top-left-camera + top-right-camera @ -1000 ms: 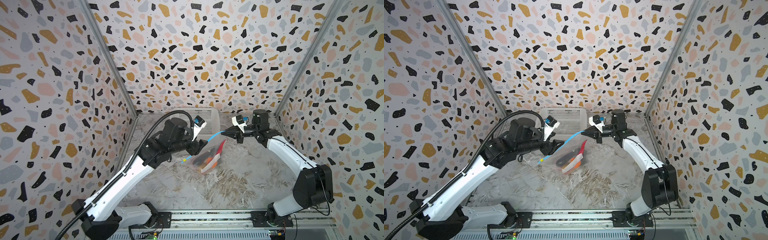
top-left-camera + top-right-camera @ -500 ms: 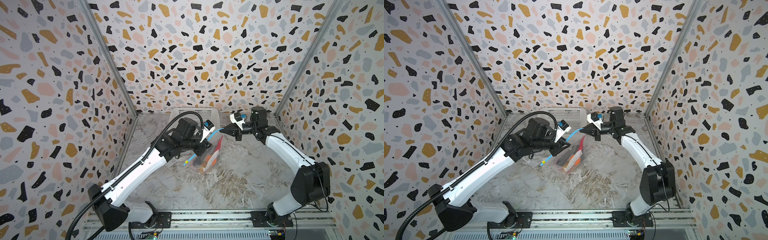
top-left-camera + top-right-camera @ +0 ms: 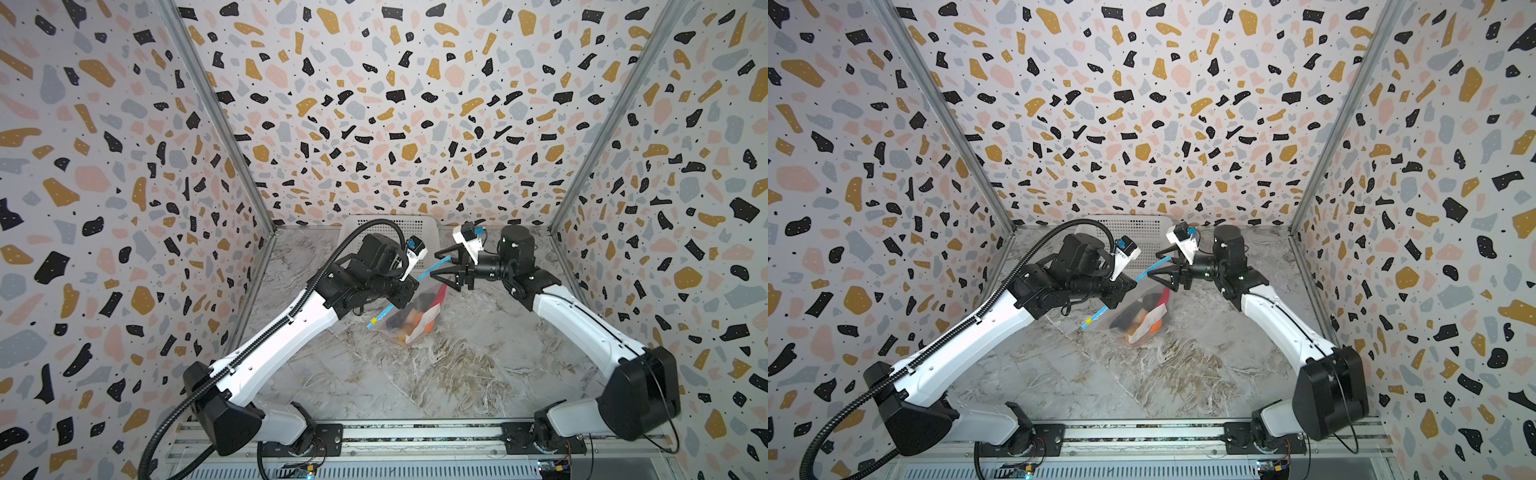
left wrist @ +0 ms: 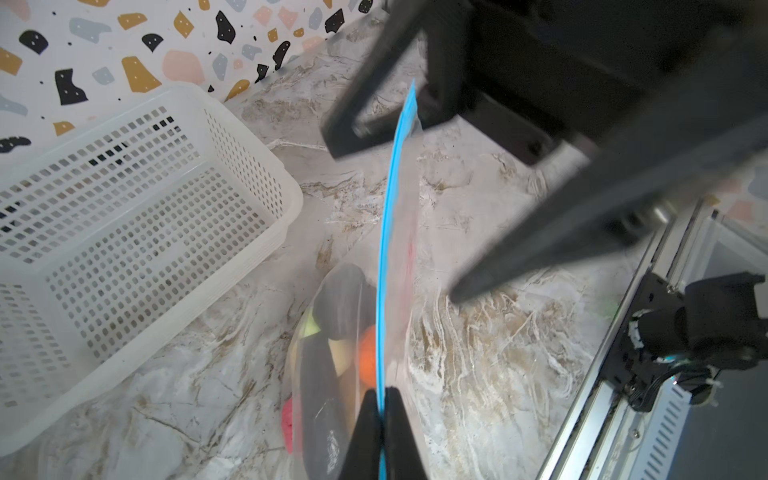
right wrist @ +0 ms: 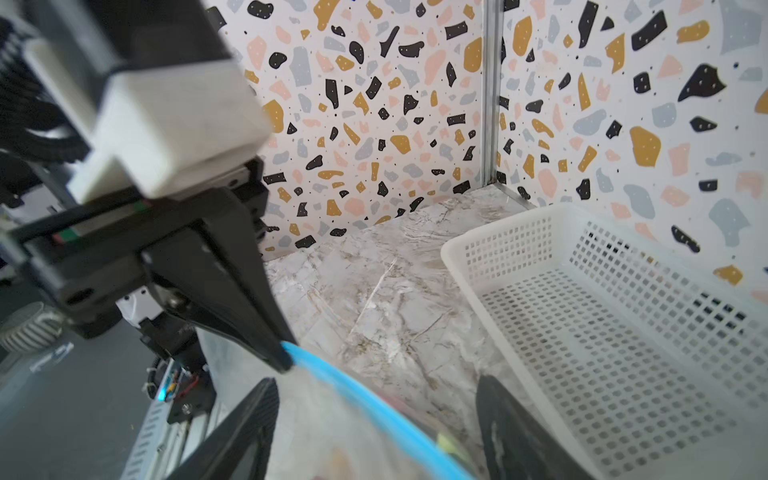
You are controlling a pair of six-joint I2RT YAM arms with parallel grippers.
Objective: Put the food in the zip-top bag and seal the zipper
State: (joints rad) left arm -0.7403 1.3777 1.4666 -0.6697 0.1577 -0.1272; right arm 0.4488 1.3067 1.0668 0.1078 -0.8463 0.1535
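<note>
Left jaws are shown clamped on the light blue zipper (image 4: 384, 232), partway along it — a second earlier they were still open. Right jaws, until now shut on the strip's raised end, are spread wide, with that end passing between them ungripped. The zip-top bag (image 3: 428, 318) is hung from the strip, its lower part on the tabletop (image 3: 415, 374) near the white perforated basket (image 4: 124, 208); toy foods (image 4: 332, 307), among them an orange (image 4: 368, 353) and a red chili (image 3: 440, 296), are held inside. Loading is judged complete; the hold has been passed to the left, and whether the zipper is sealed along its whole length cannot be told.
</note>
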